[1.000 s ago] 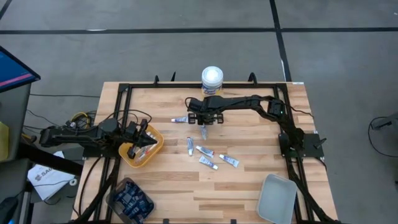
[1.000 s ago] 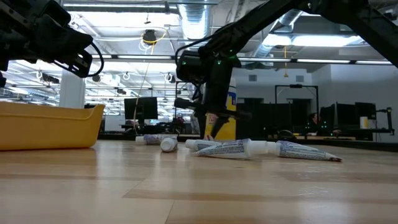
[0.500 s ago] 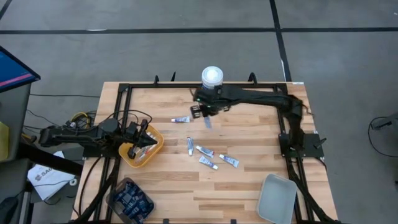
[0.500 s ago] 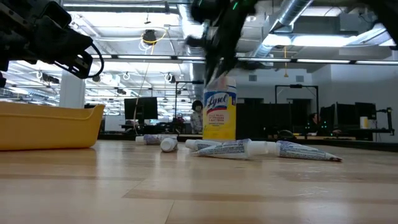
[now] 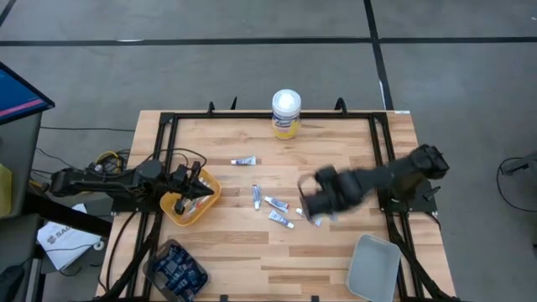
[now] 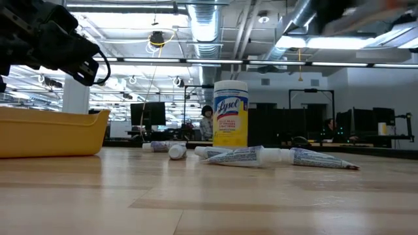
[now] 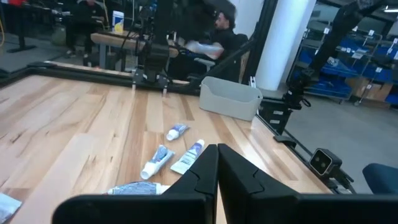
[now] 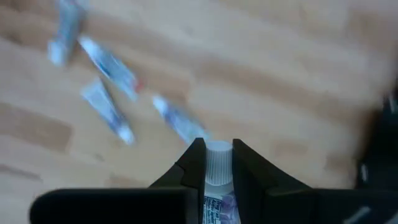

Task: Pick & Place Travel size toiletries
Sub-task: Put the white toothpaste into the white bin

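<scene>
While the right gripper, frame centre-right in the high view, stays clamped on a small white tube by its cap end, fast travel could shake it loose short of the grey bin. Left gripper: fingers together, parked over the yellow tray at left; remaining tubes lie mid-table

Left arm: you see matte black links, with thin dark cables looped above them.
Right arm: black, bulky rounded joints.
Left pincer: two black angular fingers.
</scene>
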Tool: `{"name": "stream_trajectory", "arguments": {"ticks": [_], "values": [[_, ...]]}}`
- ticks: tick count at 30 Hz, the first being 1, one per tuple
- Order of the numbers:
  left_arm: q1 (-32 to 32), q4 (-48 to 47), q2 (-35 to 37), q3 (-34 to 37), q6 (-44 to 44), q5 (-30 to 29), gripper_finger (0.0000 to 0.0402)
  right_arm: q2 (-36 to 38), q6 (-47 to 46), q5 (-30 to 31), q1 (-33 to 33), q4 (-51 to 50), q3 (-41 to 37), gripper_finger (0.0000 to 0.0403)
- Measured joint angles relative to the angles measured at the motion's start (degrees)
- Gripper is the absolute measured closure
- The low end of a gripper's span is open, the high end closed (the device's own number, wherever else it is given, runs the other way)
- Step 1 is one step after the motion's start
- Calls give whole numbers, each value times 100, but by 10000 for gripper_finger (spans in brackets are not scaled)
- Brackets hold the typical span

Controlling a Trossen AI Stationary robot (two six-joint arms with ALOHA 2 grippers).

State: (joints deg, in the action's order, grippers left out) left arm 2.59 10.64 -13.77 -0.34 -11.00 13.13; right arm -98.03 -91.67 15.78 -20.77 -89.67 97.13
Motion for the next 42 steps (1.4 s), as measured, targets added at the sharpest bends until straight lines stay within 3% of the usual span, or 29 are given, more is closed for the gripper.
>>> {"name": "stream_trajectory", "arguments": {"ticks": [6,10,15,21,30,42], "values": [[0,9,-103,0,0,4,400,-34,-2733,-667,-1683,194,-678,360],[0,23,-170,0,0,17,400,-47,-4083,-1079,-2560,581,-981,360],[0,34,-257,0,0,-1,400,-179,-4126,-1912,-2972,732,-1087,360],[0,70,-301,0,0,0,400,-462,-4102,-2184,-3192,417,-1088,359],[0,76,-231,0,0,1,400,-1002,-4038,-2534,-3395,743,-1085,357],[4,263,1376,-4,-7,20,400,-1107,-4080,-2585,-3395,848,-1085,357]]}}
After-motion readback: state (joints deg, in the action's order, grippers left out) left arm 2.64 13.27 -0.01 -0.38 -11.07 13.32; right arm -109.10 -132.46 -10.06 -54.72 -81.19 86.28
